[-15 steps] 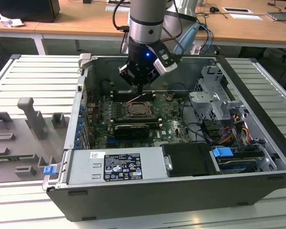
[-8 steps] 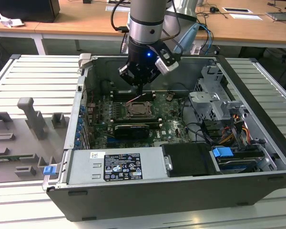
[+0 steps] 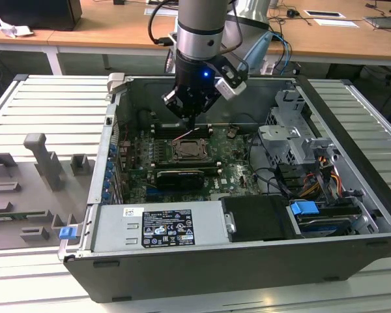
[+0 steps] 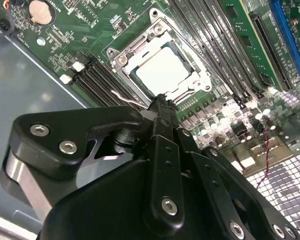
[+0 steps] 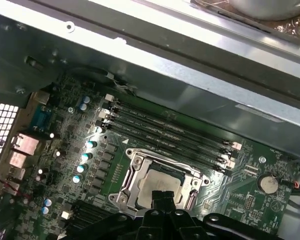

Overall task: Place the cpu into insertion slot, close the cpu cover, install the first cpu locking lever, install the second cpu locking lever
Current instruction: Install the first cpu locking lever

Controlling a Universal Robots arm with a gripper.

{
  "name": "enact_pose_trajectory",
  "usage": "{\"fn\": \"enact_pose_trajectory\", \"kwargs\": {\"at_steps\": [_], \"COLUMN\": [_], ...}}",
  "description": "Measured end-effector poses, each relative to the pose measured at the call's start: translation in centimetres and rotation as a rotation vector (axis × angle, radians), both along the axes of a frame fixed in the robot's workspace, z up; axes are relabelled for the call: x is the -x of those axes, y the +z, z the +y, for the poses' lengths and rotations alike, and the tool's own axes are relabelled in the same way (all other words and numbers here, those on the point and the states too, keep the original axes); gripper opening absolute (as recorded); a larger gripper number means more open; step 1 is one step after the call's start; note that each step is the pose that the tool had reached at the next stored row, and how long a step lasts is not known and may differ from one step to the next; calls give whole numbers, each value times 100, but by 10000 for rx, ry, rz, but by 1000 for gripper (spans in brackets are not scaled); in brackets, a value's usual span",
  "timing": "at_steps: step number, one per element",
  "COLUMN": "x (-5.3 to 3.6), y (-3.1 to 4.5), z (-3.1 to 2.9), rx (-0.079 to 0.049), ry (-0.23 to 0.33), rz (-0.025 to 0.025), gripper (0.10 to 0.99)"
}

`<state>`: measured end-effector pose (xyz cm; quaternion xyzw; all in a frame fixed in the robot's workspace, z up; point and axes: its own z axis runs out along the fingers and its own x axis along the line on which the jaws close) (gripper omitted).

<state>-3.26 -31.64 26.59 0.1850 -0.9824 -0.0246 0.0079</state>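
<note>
- The cpu (image 4: 162, 70) already lies flat in the insertion slot (image 4: 121, 59), its pale metal top facing up in both wrist views; the socket sits near the middle of the green motherboard (image 3: 231, 171) inside the open computer case (image 3: 352, 117).
- The cpu cover (image 5: 134, 161) looks laid down around the chip as a silver frame with the chip showing through its window, though I can't be sure it is fully seated.
- A thin bent wire lever (image 4: 121, 96) stands raised from 1 corner of the socket, on the side nearest the tool; it is not hooked down.
- The gripper (image 4: 162, 106) hangs directly over that near edge of the socket, its tip just beside the frame and apparently pointing straight at it.
- Its fingers look drawn together into 1 narrow tip with nothing between them.
- In the exterior view the arm (image 3: 199, 29) stands close to upright above the case, wrist aimed down into it, gripper (image 3: 190, 117) just above the board.
</note>
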Motion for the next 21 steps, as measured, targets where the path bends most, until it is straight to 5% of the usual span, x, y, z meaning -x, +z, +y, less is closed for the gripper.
{"fn": "enact_pose_trajectory", "kwargs": {"at_steps": [11, 14, 18, 21], "x": [-1, 2, 7, 8], "y": [-3, -4, -7, -17], "z": [0, -1, -7, -8], "rx": [0, 3, 12, 0], "ry": [1064, 1485, 1696, 2226], "rz": [-31, -100, -273, -296], "gripper": [106, 106, 106, 106]}}
